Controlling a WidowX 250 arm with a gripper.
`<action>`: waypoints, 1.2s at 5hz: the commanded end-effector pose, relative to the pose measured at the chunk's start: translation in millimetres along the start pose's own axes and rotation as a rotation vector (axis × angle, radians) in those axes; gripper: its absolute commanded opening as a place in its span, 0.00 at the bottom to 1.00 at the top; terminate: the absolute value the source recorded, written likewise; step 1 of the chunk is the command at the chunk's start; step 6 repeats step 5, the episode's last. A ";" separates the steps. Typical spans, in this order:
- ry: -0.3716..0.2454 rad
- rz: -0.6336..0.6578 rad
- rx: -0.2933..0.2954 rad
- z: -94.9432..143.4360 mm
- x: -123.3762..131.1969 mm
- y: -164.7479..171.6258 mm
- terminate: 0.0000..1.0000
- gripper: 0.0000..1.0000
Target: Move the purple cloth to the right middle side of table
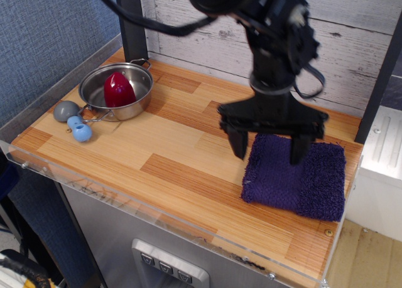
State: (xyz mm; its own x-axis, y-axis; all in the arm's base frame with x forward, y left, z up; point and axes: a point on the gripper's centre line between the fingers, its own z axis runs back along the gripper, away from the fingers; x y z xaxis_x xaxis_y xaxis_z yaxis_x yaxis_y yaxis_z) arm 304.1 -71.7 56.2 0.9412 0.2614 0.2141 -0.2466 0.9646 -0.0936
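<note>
Only one view: purple cloth [295, 178] lies flat at right side of table [157, 159], near right edge. Gripper [269, 151] hangs just above cloth's back-left part, fingers spread, holding nothing. Steel pot [118, 89] w/ red object [117, 89] sits far left.

A single camera looks down at an angle from above and in front of the wood-plank table with a clear acrylic rim [157, 220], facing the whitewashed plank back wall [352, 43]. It sits near enough that the tabletop fills most of the frame, its front-left corner about halfway up at the left and its right edge running off toward the lower right. The black robot arm [276, 43] enters from the top, cropped by the upper border.
</note>
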 end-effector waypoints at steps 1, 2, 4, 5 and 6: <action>-0.162 0.057 -0.058 70.4 16.7 13.1 0.00 1.00; -0.231 0.061 -0.040 96.1 16.6 20.2 0.00 1.00; -0.231 0.061 -0.040 96.1 16.6 20.2 0.00 1.00; -0.231 0.061 -0.040 96.1 16.6 20.2 1.00 1.00; -0.231 0.061 -0.040 96.1 16.6 20.2 1.00 1.00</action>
